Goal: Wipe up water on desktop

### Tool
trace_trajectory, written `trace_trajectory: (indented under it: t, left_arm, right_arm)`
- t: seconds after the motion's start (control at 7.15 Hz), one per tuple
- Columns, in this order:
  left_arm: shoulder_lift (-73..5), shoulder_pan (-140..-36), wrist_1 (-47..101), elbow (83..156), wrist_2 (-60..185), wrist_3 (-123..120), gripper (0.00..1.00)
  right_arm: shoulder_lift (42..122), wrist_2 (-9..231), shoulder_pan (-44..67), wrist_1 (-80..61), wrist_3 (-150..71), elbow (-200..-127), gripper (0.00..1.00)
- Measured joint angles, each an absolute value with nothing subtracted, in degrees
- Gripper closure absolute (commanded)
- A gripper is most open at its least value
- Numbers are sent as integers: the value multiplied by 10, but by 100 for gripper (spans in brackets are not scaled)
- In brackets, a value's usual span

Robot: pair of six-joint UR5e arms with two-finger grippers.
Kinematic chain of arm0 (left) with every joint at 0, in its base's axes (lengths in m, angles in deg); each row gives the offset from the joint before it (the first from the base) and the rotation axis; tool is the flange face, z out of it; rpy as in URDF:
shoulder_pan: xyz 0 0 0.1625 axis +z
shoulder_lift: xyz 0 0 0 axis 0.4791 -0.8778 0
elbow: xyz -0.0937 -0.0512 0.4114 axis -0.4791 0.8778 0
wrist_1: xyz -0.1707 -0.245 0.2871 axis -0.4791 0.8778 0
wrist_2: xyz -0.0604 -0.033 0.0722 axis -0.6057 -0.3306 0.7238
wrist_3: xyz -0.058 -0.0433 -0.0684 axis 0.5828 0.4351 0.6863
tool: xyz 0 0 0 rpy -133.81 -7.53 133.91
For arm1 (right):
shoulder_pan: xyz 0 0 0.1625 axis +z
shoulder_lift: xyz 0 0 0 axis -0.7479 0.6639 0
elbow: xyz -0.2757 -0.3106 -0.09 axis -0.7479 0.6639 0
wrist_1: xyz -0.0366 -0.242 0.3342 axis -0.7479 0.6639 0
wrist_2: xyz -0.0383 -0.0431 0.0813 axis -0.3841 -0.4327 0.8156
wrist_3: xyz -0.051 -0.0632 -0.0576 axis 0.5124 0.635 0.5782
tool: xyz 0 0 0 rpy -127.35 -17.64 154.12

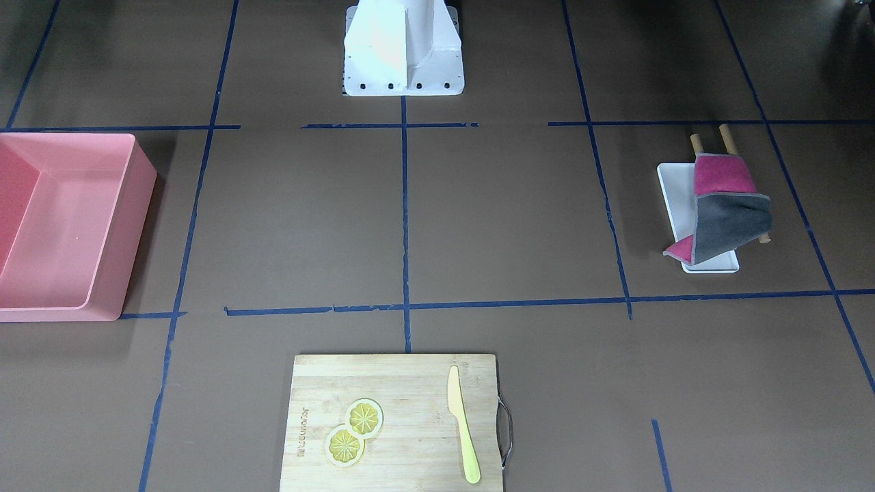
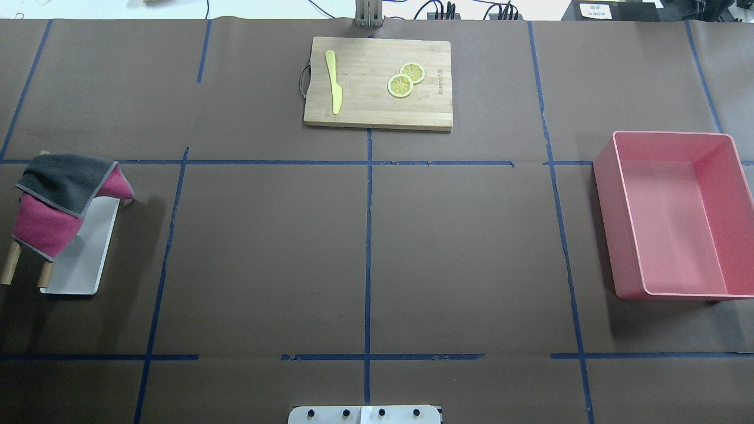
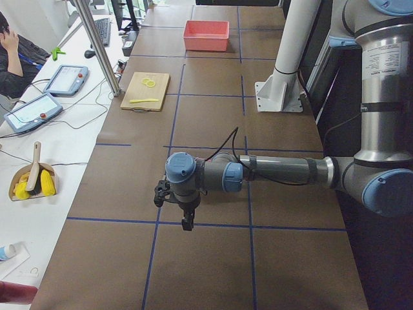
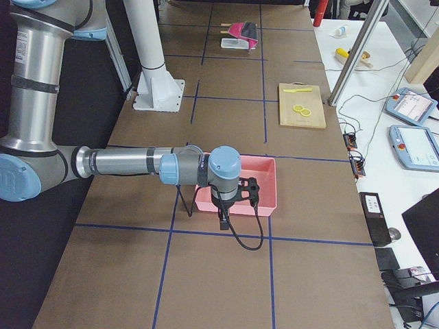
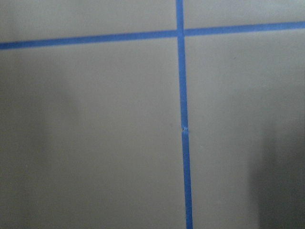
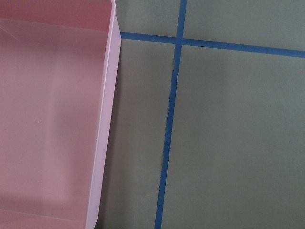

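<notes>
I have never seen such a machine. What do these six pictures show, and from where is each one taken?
It is a robot with two arms. Two pictures look down on the table, one from behind the robot, one facing it. Two are taken from the table's ends: they show the left gripper and the right gripper, with nothing seen in either. Two come from cameras on the wrists. On the table lie a cutting board with a yellow knife and two lemon slices, a pink bin, and a red-and-grey cloth on a small wooden rack over a white tray.
</notes>
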State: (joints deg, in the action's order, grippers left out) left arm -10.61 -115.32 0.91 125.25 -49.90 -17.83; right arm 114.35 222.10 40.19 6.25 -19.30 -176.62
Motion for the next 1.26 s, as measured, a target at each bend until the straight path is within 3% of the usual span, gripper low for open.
trace_trajectory:
  t: [0.7,1.26]
  left_arm:
    - [-141,-1139,48,1256,-502,-166,0]
    - [-143,-1030,180,1283,-499,121,0]
  right_arm:
    - [1144,2221,402,62,-193,-1768,0]
    - [1144,2221,402,62,-193,-1768,0]
